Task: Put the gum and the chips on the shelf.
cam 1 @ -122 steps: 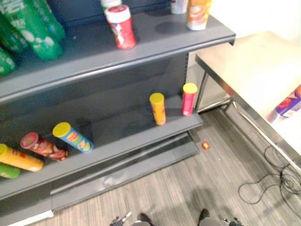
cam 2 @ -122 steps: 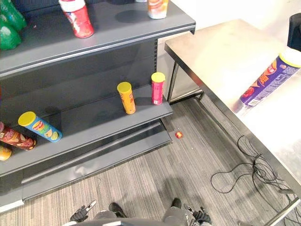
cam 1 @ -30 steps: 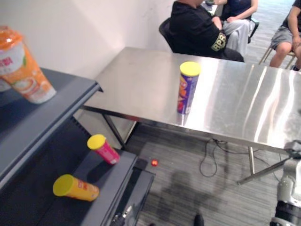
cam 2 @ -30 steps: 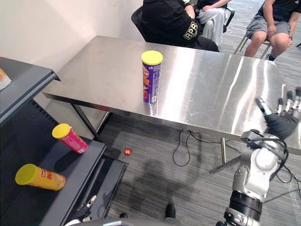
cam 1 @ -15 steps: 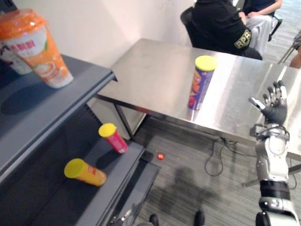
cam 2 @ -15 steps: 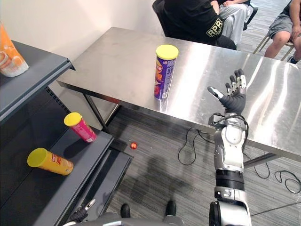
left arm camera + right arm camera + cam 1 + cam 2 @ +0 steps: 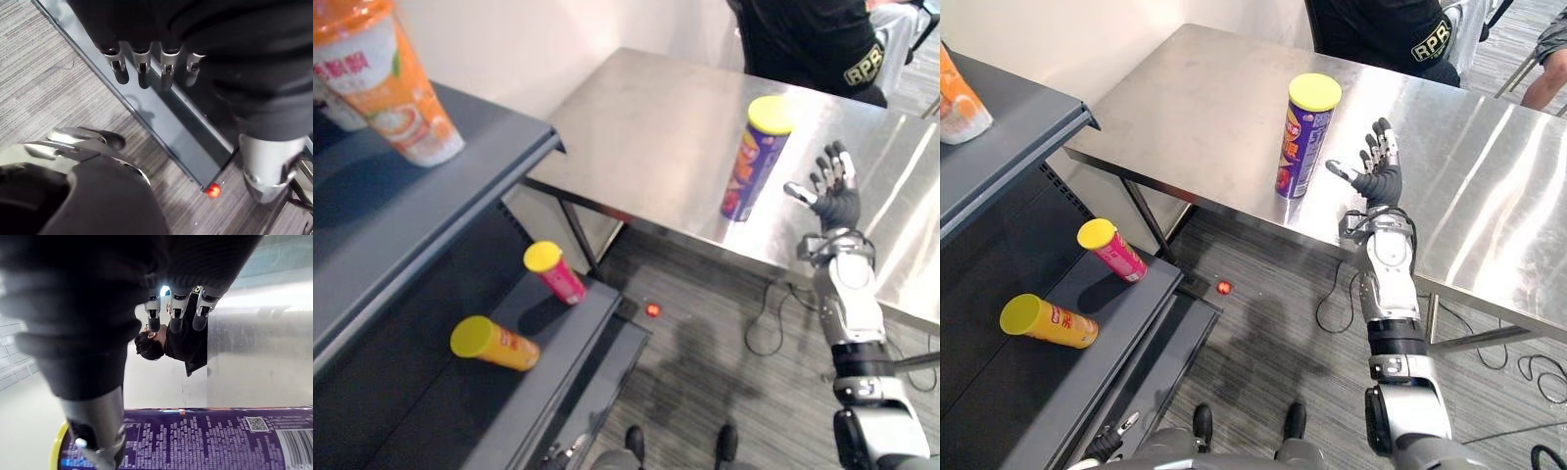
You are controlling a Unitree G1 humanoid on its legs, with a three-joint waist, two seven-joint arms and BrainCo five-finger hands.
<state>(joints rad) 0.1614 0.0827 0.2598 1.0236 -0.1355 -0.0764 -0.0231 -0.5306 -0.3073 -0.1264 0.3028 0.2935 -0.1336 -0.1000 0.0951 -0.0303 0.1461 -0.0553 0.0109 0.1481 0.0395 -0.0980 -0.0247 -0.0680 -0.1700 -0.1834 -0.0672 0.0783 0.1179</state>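
Just left of the right hand point(image 7: 1378, 182), which is held spread and empty, the chips can point(image 7: 1303, 139) is stood upright on the table point(image 7: 1185, 103), untouched. The left hand point(image 7: 143, 74) is held loose and empty above the floor point(image 7: 54, 98).

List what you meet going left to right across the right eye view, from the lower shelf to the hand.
yellow-lidded orange can → pink can → small red object on the floor → purple chips can → right hand
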